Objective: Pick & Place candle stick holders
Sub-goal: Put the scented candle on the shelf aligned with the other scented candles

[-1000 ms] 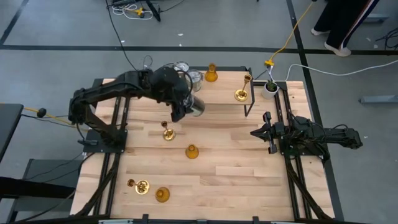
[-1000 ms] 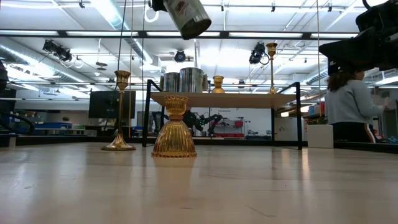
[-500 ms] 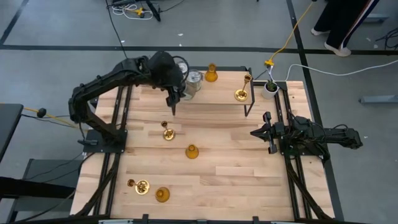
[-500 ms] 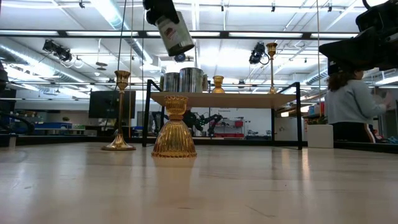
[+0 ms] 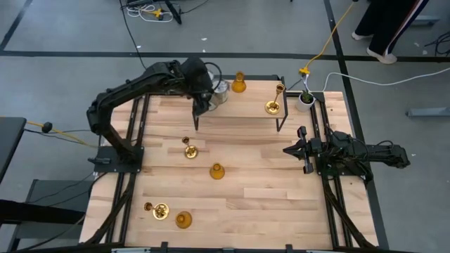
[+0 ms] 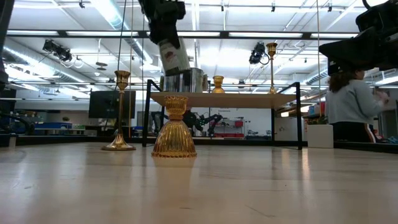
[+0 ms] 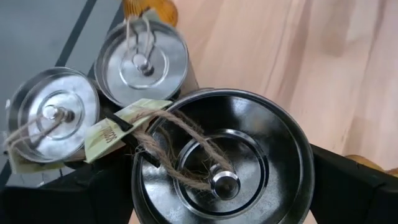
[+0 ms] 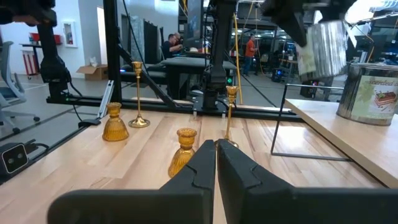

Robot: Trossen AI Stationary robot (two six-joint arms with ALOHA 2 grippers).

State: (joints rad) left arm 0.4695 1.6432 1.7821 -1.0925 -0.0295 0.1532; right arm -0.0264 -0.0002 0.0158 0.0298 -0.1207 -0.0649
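Observation:
My left gripper (image 5: 204,100) reaches over the raised shelf (image 5: 249,107) at the table's far side, shut on a silvery cylinder holder (image 7: 224,162) with twine and a tag. Two more silvery cylinders (image 7: 142,62) (image 7: 53,115) stand on the shelf just beyond it, together with an amber holder (image 5: 239,83) and a brass one (image 5: 273,106) (image 5: 280,88). Standing on their bases on the table are a brass holder (image 5: 188,149), an amber one (image 5: 216,171), and a brass (image 5: 158,209) and amber (image 5: 183,220) pair at the near left. My right gripper (image 8: 216,163) waits shut at the table's right side. My left gripper pinches the silvery cylinder by two opposite sides of its wall (image 7: 138,186), one finger (image 7: 87,196) on each side. The fingers slant down toward the far edge. The cylinder (image 6: 175,56) hangs tilted below the gripper, lifted clear, just above the shelf's cylinders (image 6: 186,81).
A small white pot with a green plant (image 5: 304,99) stands by the shelf's right end. The shelf rests on thin black legs (image 5: 279,121). Bare wood lies between the holders and my right arm (image 5: 337,154). A person (image 6: 348,106) stands beyond the table.
My left gripper has carried the silvery cylinder toward the table's far edge and down, from over the shelf's near edge to just above the shelf beside the two cylinders there. The cylinder now hangs less tilted. The right arm has kept still.

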